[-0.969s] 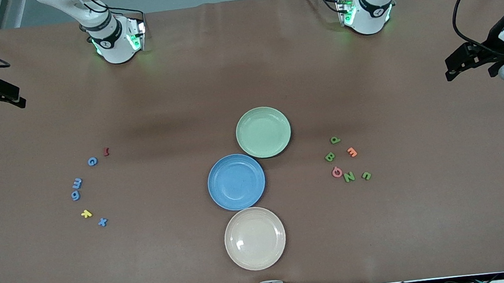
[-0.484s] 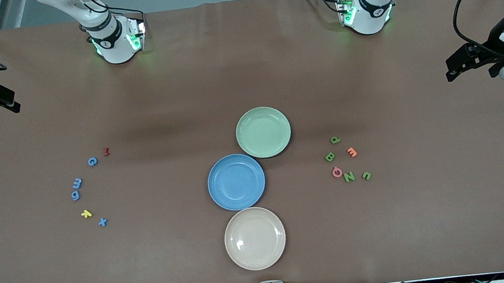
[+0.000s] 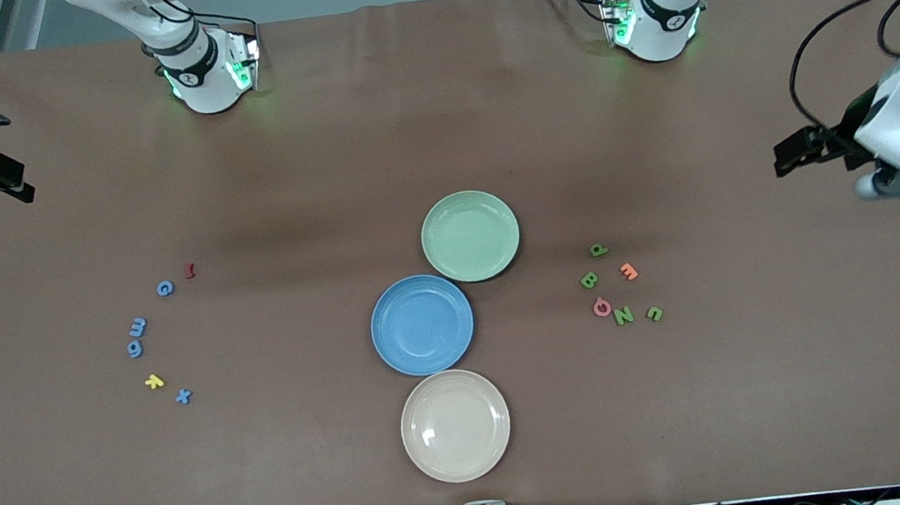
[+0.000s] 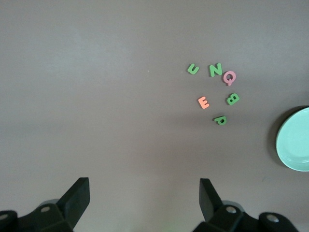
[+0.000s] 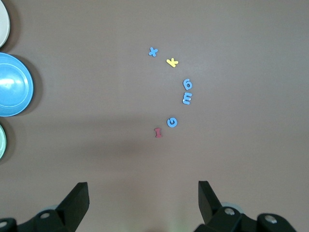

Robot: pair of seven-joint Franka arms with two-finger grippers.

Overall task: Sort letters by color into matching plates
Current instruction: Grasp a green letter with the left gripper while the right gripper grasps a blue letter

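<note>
Now the left gripper (image 3: 787, 154), jaws spread and empty, has been swung closer to the green letters (image 3: 622, 315) beside the green plate (image 3: 470, 235). Blue letters (image 3: 137, 327) lie unsorted; the blue plate (image 3: 422, 324) is bare. The right gripper (image 3: 12, 185) waits, released.

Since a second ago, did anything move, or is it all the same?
The left gripper moved lower in the front view, toward the green letters. The right gripper pulled back a bit toward its end of the table. Both are open and hold nothing. The blue letters, green plate, blue plate and cream plate stayed put.
</note>
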